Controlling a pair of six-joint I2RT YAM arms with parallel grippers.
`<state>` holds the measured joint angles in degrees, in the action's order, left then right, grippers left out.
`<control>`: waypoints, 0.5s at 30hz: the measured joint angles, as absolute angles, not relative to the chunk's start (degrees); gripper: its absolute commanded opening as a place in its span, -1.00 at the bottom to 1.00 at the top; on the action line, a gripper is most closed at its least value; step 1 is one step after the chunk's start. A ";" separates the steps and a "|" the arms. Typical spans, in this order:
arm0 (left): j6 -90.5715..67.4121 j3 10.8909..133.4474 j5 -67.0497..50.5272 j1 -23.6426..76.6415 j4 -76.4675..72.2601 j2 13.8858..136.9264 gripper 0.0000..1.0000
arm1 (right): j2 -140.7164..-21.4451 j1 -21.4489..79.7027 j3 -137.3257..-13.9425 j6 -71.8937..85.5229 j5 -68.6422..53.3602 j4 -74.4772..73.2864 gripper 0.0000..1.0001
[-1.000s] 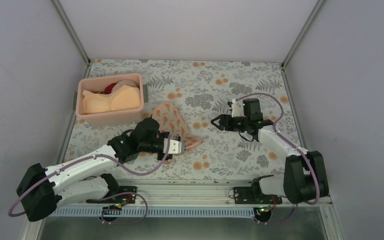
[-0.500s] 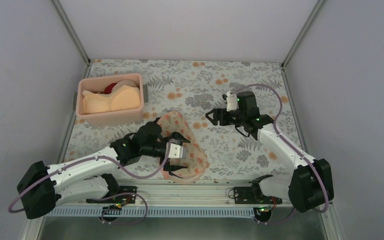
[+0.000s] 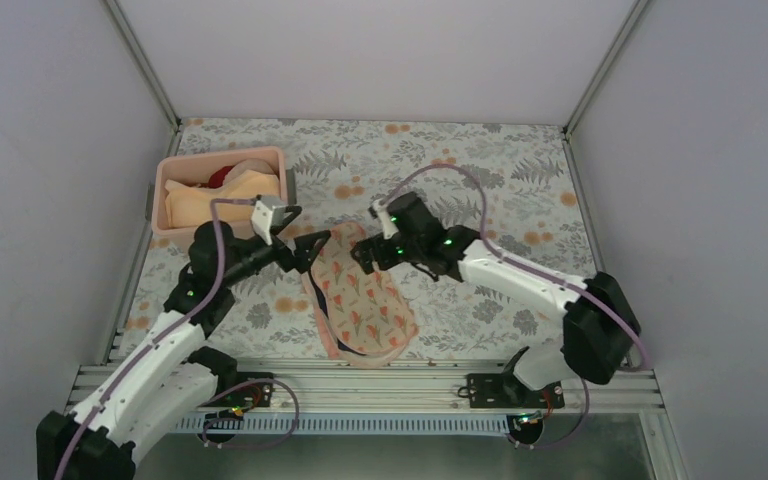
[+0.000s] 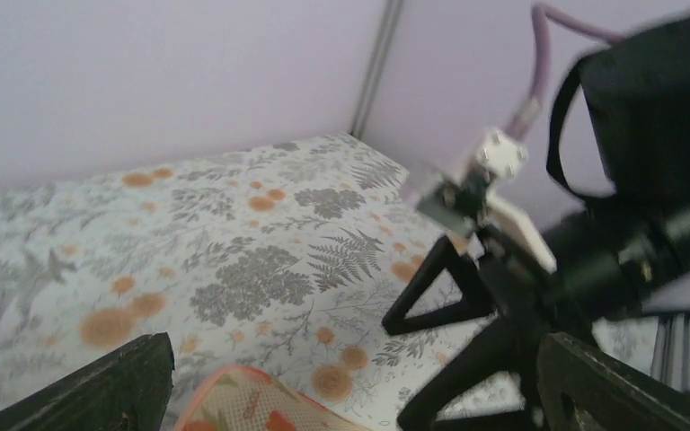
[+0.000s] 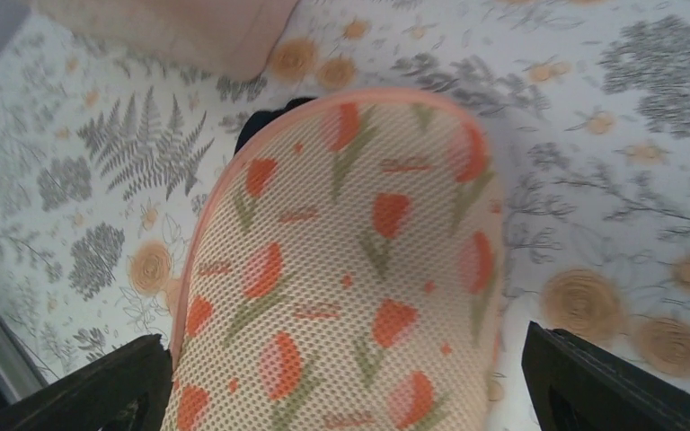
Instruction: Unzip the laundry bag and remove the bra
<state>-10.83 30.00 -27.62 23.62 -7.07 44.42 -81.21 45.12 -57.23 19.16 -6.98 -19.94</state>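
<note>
The laundry bag (image 3: pixel 365 300), peach mesh with red-orange tulip marks, lies flat on the table in front of the arms. My left gripper (image 3: pixel 312 246) hovers open at the bag's far left tip (image 4: pixel 252 400), holding nothing. My right gripper (image 3: pixel 360 252) hangs open over the same far end. In the right wrist view the mesh (image 5: pixel 350 269) fills the space between its fingers (image 5: pixel 81 386), and I cannot tell if they touch it. The two grippers face each other closely. The bra is hidden; only a thin dark line runs along the bag's left rim (image 3: pixel 352 351).
A rigid pink bin (image 3: pixel 175 232) stands at the back left, just behind my left arm, holding a peach garment (image 3: pixel 185 200) and something red (image 3: pixel 222 177). Walls close off the table on three sides. A metal rail (image 3: pixel 360 375) runs along the near edge.
My left gripper opened, let go of the bag and swung up and left toward the bin. The bag dropped flat. My right arm moved left to the bag's far end and opened wider.
</note>
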 measured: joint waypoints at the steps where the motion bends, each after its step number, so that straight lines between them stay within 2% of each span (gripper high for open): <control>1: -13.28 29.47 -27.55 22.37 -6.39 43.16 1.00 | -82.96 47.20 -58.41 19.18 -5.39 -20.47 1.00; 8: -25.02 24.36 -26.28 16.53 -4.12 34.81 1.00 | -93.14 58.24 -66.13 19.73 3.27 -23.57 1.00; 15: -29.10 16.60 -23.94 10.20 -1.61 25.80 1.00 | -103.90 63.96 -73.17 19.77 7.88 -28.86 1.00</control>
<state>-29.10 16.60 -23.94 10.20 -1.61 25.80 -103.90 63.96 -73.17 19.77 7.88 -28.86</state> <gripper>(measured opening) 1.000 0.997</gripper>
